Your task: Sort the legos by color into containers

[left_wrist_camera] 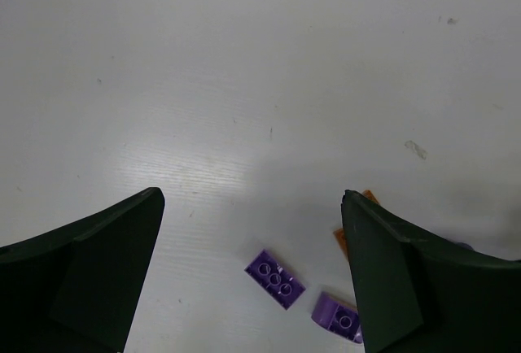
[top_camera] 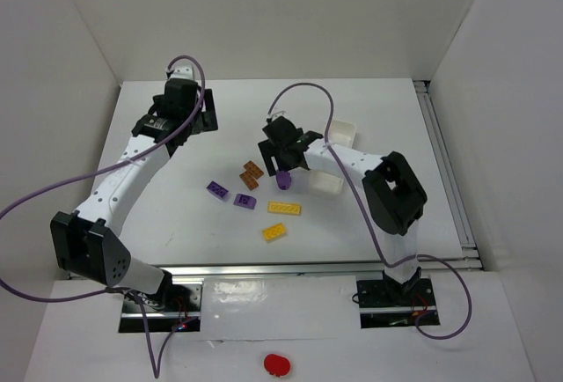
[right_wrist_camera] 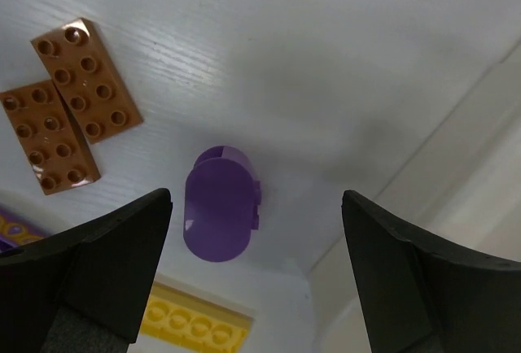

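Beside the long white plastic tray (top_camera: pixel 345 128), right gripper (right_wrist_camera: pixel 256 197) spread wide over a rounded purple plastic brick (right_wrist_camera: pixel 218 207), no contact. Left gripper (left_wrist_camera: pixel 252 197) also spread wide, holding nothing.

Purple legos (top_camera: pixel 217 190), orange-brown legos (top_camera: pixel 252 173) and yellow legos (top_camera: pixel 283 208), all studded, on a plain white surface (top_camera: pixel 176 224). The tray's (top_camera: pixel 347 127) white too, and there's a red blob (top_camera: pixel 276 363).

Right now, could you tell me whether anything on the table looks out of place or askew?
One purple lego seems to stand on its edge below the open right gripper, while the brown legos beside it lie flat. A red blob sits apart at the near edge.
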Motion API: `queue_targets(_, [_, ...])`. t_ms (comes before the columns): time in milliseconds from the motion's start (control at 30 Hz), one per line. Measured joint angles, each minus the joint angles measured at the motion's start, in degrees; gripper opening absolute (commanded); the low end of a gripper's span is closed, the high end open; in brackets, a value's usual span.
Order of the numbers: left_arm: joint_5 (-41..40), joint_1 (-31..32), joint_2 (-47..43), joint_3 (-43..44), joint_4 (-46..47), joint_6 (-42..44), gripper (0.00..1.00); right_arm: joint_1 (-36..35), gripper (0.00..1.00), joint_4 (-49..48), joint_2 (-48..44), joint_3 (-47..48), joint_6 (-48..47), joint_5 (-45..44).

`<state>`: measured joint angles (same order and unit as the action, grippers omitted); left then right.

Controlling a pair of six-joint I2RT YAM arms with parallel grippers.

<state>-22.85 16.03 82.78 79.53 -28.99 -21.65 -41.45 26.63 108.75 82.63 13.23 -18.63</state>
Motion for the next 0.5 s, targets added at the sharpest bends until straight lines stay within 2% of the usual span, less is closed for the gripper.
queue_targets(167, [0.42, 0.00, 0.00, 0.00, -1.16, -0.24, 1.00, -0.04, 0.89, -0.09, 5.73, 0.63, -0.92, 3.56])
queue_targets(333, [0.63, 0.00, 0.02, 0.00, -1.81, -1.11, 1.00, -0.22, 0.85, -0.11, 7.13, 0.66, -0.94, 5.20])
queue_targets(500, [0.63, 0.04, 0.46, 0.15, -2.51, -1.18, 1.00, -0.39, 0.77, -0.42, 7.13, 0.57, -0.50, 6.49])
